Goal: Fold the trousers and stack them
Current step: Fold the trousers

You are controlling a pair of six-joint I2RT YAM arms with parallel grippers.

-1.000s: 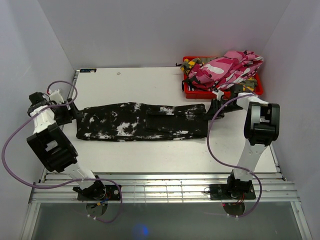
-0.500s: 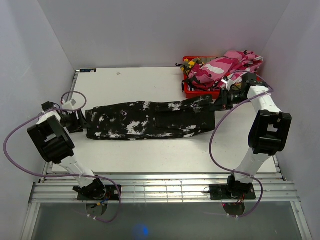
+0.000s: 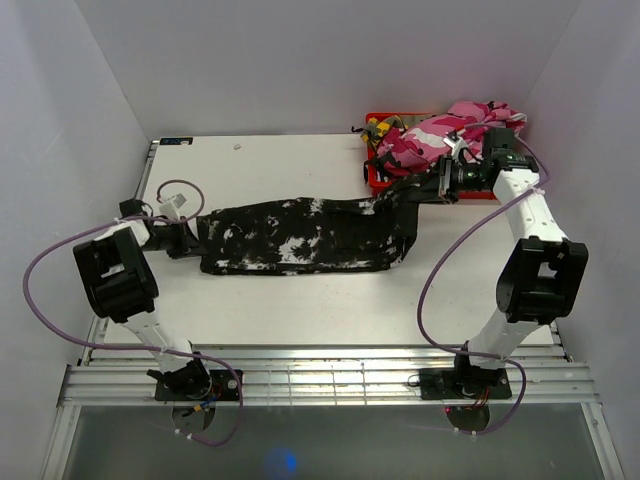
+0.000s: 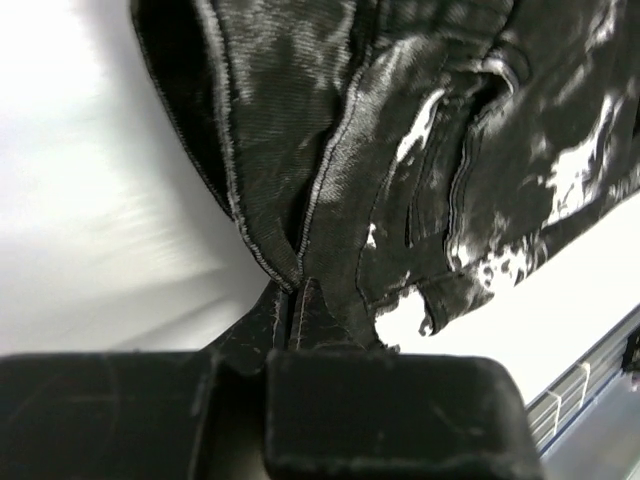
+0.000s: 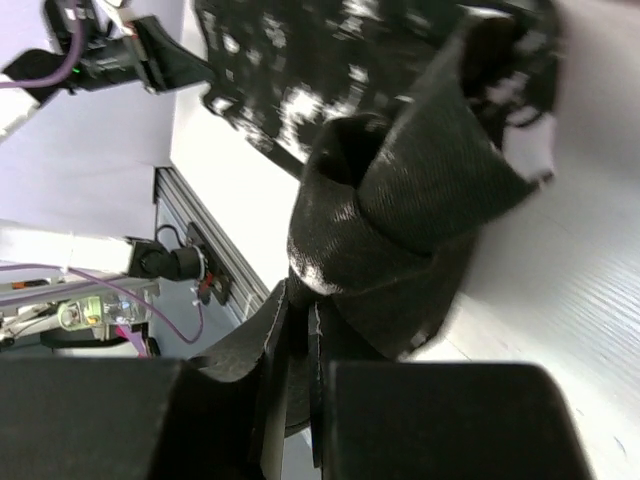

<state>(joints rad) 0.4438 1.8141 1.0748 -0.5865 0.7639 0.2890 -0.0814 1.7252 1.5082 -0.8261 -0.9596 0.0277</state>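
Black trousers (image 3: 300, 235) hauled right, right end rising
Left gripper (image 3: 190, 238), shut tight on the left hem, has slid right; the trousers lie mid-table, bunched shorter; right gripper (image 3: 425, 190), clamped on the right end, has lifted beside the bin (image 3: 383, 182), likely starting a fold

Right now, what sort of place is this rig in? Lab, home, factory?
Most likely a lab data-collection booth, not a home: plain white walls box in a white table, the arms are bolted to an aluminium rail at its near edge, and a red bin holds pink camouflage trousers.
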